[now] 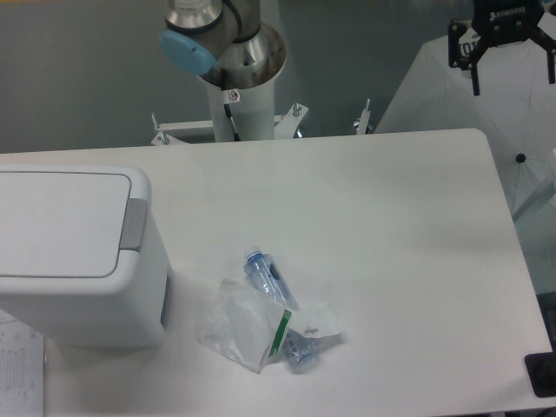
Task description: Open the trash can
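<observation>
Trash can (74,252) lid down, jaws (512,80) apart, well away.

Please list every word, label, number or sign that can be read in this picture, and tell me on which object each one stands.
None can be read.
Tool: pale lettering on its black body, too blurred to read.
Robot column: small red and white sticker, too small to read.
Paper sheet beside the trash can: printed lines, too faint to read.
Clear plastic bag: green strip, no legible text.
</observation>
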You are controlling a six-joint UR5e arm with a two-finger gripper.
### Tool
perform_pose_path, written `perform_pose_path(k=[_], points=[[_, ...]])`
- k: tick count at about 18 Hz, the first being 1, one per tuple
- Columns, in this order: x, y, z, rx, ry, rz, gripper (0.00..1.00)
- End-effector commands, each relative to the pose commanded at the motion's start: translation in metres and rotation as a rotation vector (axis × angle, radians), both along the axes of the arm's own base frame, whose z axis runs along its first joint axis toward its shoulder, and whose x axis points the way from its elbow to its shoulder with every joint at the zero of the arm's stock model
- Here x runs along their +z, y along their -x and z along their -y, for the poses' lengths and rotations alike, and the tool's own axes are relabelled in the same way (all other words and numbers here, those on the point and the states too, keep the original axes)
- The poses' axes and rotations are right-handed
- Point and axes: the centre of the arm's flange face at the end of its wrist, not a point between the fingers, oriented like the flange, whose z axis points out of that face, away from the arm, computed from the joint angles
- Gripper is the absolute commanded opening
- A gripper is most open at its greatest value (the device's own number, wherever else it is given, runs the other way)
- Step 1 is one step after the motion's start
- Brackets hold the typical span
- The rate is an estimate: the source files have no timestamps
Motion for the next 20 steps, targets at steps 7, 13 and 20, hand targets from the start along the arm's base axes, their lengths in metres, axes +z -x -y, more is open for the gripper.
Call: perform_pose_path(k=[7,13,20], points=[[-0.002,-0.006,-0.006,0.015,-0.025,0.022,1.00],[-0.002,-0.014,-0.036,0.068,-0.178,0.117,1.00],[-0.009,-0.046,-0.108,0.183,-0.302,0.296,1.00]])
